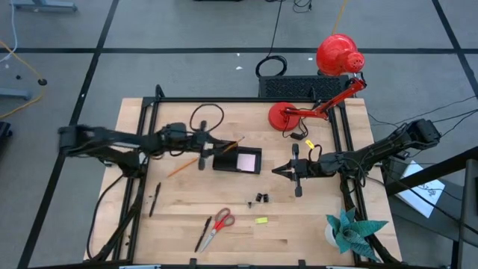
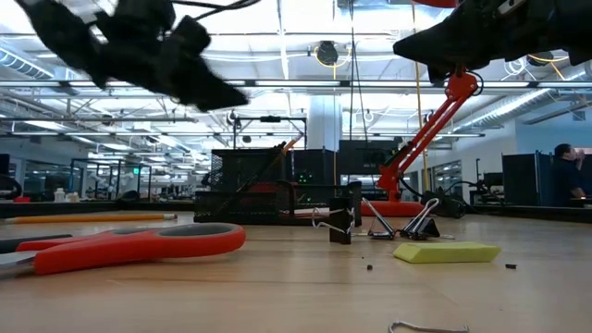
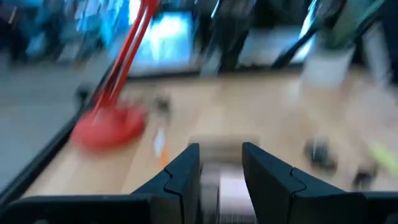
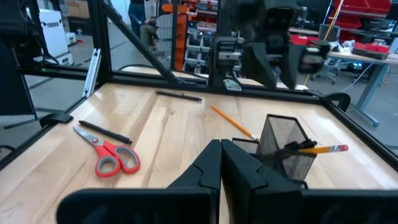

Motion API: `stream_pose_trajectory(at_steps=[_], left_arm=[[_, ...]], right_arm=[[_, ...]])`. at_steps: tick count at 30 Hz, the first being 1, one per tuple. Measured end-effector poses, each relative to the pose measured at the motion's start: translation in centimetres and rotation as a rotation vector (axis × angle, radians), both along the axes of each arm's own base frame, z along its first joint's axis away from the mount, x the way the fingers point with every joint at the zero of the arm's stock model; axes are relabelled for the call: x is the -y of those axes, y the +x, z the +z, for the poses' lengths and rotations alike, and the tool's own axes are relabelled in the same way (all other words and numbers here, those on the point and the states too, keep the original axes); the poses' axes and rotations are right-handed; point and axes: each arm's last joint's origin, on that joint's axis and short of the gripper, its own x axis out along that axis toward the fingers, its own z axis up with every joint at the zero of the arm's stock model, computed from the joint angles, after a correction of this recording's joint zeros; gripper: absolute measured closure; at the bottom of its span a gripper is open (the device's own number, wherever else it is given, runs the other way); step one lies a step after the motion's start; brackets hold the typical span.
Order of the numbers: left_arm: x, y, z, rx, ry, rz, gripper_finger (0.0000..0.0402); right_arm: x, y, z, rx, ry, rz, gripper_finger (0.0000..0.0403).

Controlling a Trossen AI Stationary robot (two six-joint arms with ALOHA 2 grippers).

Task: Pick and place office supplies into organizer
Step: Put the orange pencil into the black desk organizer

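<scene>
Left pincer [image 1: 203, 149]: hovered just beside the organizer [image 1: 237, 160], fingers parted and empty, likely having let a pencil go.
Organizer: mid-worktop, holding a pencil [image 4: 320, 149] upright and the pink pad [image 1: 246, 160].
Right pincer [image 1: 281, 171]: closed, empty, waiting on the organizer's other side.
Arm pose: left arm stretched low, level.
Remaining: scissors [image 1: 219, 223], pens, clips [image 1: 261, 198], yellow piece [image 1: 261, 220], loose pencil [image 1: 184, 166].

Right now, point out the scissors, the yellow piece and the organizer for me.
scissors [image 1: 221, 220]: high view, on the red handles.
yellow piece [image 2: 446, 252]: low view, on its near side face.
organizer [image 4: 287, 144]: right wrist view, on the mesh wall of the pencil cup.
</scene>
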Motion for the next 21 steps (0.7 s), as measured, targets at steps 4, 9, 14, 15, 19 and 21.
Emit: stream_pose_trajectory(at_steps=[4,9,14,15,19,21], left_arm=[[1.1,-3.4,1.1,-0.290,-0.005,0.237,0.0275],[1.7,-5.8,0.3,-0.504,-0.115,0.349,0.0275],[1.6,-6.1,-1.6,-0.671,-0.190,0.475,0.0273],[1.6,-6.1,-1.9,-0.700,-0.213,0.476,0.0271],[1.6,-5.4,-3.1,-0.771,-0.269,0.423,0.0242],[1.6,-5.0,-3.7,-0.800,-0.268,0.412,0.0220]], right_arm=[[0.0,0.0,-0.1,-0.008,-0.002,0.000,0.0399],[0.0,0.0,-0.1,-0.010,-0.003,-0.001,0.0399],[0.1,0.0,-0.1,-0.009,-0.004,-0.006,0.0399],[0.1,0.0,-0.1,-0.007,-0.003,-0.009,0.0399],[0.4,0.1,0.0,-0.001,-0.004,-0.021,0.0399],[0.6,0.1,0.0,-0.001,-0.004,-0.029,0.0399]])
